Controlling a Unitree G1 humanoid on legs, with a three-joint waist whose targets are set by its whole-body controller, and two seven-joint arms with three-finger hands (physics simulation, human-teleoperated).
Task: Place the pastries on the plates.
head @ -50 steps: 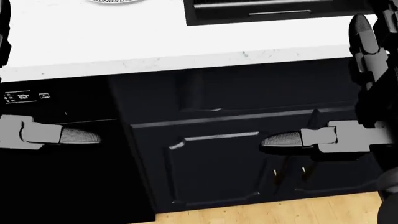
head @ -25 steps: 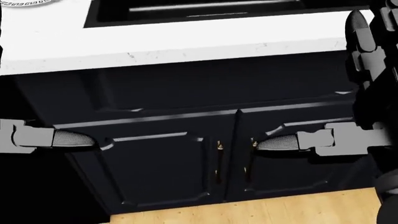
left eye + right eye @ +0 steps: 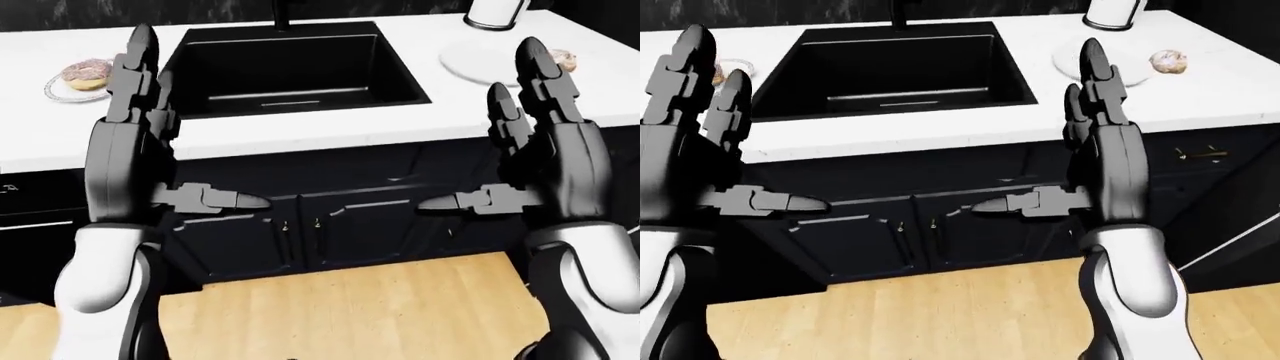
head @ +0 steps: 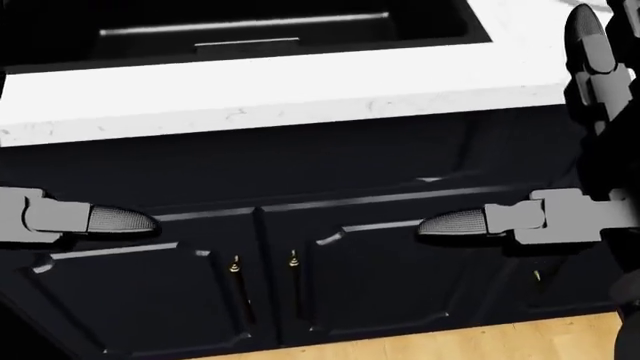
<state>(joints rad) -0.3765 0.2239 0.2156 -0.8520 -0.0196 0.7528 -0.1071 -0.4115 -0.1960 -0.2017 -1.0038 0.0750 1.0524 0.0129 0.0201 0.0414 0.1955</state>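
Already one donut point(image 3: 86, 73) sits on its plate point(image 3: 58, 90) at the tabletop's point(image 3: 300, 131) far left, while the second pastry point(image 3: 1168, 61) lies beside the right plate point(image 3: 1072, 60), not on it. Both the left hand point(image 3: 135, 127) and the right hand point(image 3: 545, 135) hover spread and empty.

Black sink point(image 3: 290, 67) sunk into the white surface point(image 3: 300, 131). Left of the sink, a doughnut point(image 3: 85, 73) on a plate point(image 3: 58, 90); right of it, another plate point(image 3: 470, 61). Below the sink, left hand point(image 3: 135, 161) and right hand point(image 3: 545, 161) raised, fingers spread, empty.
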